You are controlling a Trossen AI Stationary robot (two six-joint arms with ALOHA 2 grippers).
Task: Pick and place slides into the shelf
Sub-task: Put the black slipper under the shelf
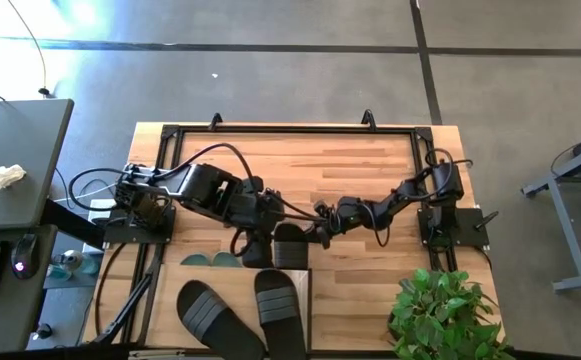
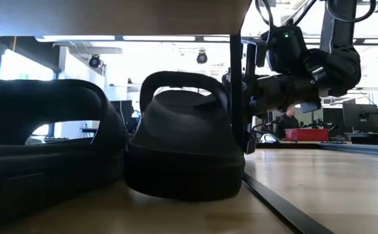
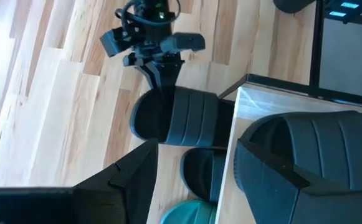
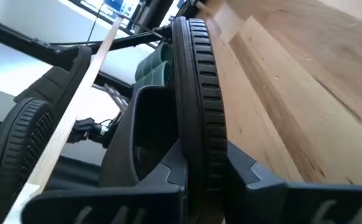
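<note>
**Sliding the black slide under the shelf**

The right gripper [image 1: 318, 232] is clamped on the sole edge of a black slide [image 1: 290, 245]. This slide lies on the table just at the far edge of the shelf [image 3: 238, 124], heel towards the shelf's lower level.

To do this well, I would keep the sole flat and low so the strap clears the top board. I would push it straight towards the near side and keep it to the right of the second black slide [image 3: 202, 171], which is already partly under the board. The green pair [image 1: 210, 260] sits further left and should be left alone. I would let go only once the toe is under the board.

The left gripper [image 1: 253, 243] hangs close by on the left, above the shelf's far edge. It is partly open.

Two more black slides [image 1: 210, 315] lie on top of the shelf.

Hard to see:
- The top board hides most of the lower level from above, so the free room there is unclear.
- The green pair shows only at its tips.
- In the low view, two dark slides fill the foreground and block what lies behind them.
</note>
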